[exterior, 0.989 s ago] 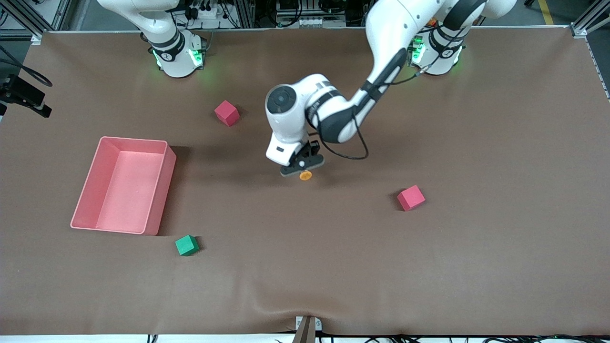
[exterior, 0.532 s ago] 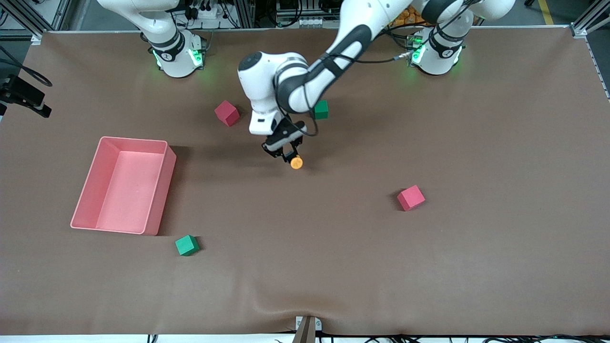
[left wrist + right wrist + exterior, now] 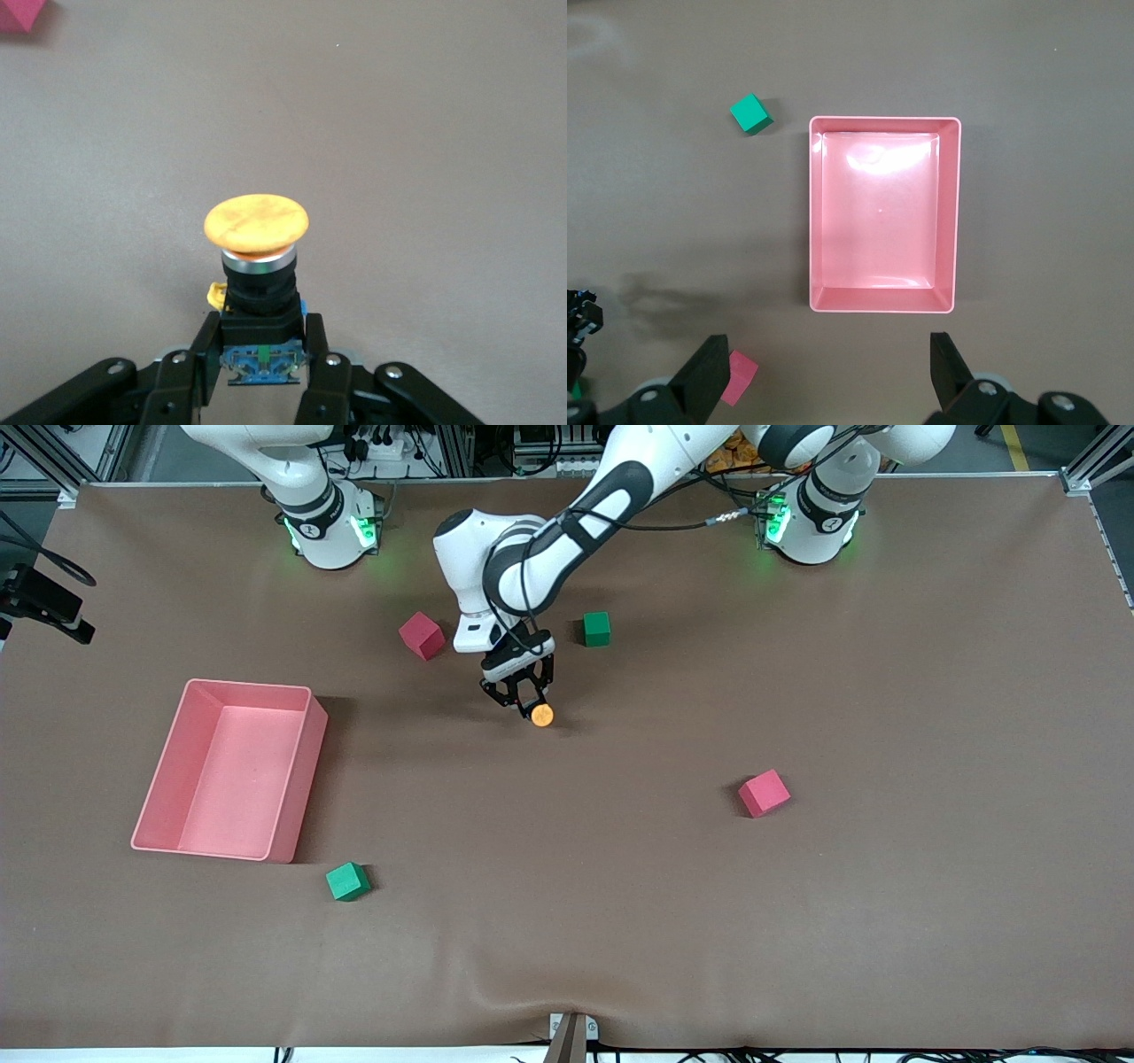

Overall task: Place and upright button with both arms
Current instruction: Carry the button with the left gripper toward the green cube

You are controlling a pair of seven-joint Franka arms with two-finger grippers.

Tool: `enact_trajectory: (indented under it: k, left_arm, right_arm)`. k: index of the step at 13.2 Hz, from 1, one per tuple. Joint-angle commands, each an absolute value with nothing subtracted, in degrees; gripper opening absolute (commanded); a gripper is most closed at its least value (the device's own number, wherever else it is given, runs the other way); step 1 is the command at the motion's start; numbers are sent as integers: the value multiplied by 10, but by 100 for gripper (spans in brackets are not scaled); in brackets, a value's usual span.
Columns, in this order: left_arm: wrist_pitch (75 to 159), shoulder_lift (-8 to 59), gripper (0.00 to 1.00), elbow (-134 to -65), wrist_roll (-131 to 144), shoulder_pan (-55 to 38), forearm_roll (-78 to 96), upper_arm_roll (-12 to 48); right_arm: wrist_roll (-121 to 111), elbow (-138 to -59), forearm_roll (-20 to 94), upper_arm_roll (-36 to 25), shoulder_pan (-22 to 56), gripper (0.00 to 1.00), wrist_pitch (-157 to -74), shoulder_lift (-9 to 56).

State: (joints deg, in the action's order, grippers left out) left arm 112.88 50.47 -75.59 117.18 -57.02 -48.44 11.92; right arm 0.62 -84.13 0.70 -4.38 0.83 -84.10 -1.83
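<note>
Left claw [image 3: 530,707] is closed on the button [image 3: 542,715] — fingers [image 3: 205,350] clamp the black body low down, orange cap sticking out past the tips. In the left wrist view the cap faces along the claw axis, body squarely between the fingers, a blue-green base plate showing at the grip line. Front view puts the button over the middle of the desk [image 3: 620,921], between the red cube [image 3: 422,635] and the green cube [image 3: 597,628], a bit nearer the camera than both. Whether it touches the desk I cannot tell; a shadow sits close beneath it.

Right claw [image 3: 824,372] waits high above the pink tray [image 3: 883,128], fingers spread wide, holding nothing. A second green cube [image 3: 751,114] lies near the tray.

Judgement: the step in hand is lowering the button with its cap pointing down and out from the claw. To do it well — bring the cap to the desk before letting go; the cap is wider than the body, so a tilted release likely tips it over. Lower slowly, open the fingers evenly, withdraw straight along the claw axis so no finger drags the cap. Keep clear of the two cubes nearby. If it ends on its side, the right arm would have to come in from the tray end to steady it.
</note>
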Motion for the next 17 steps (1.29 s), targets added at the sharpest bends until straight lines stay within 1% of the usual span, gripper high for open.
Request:
enact_trajectory:
  k: [1, 5, 12, 17]
  left_arm:
    - [1105, 520, 0, -753, 1196, -595, -543, 106]
    - [1102, 537, 0, -773, 1222, -606, -662, 105]
    - [1102, 577, 0, -773, 1310, -609, -846, 106]
    - [1102, 593, 0, -773, 1342, -608, -884, 105]
  right_arm:
    - [1, -830, -4, -38, -1, 100, -832, -13]
    - [1, -830, -4, -38, -3, 100, -833, -13]
    - [1, -830, -4, -38, -10, 100, -833, -13]
    - [2, -829, -1, -37, -11, 100, -833, -13]
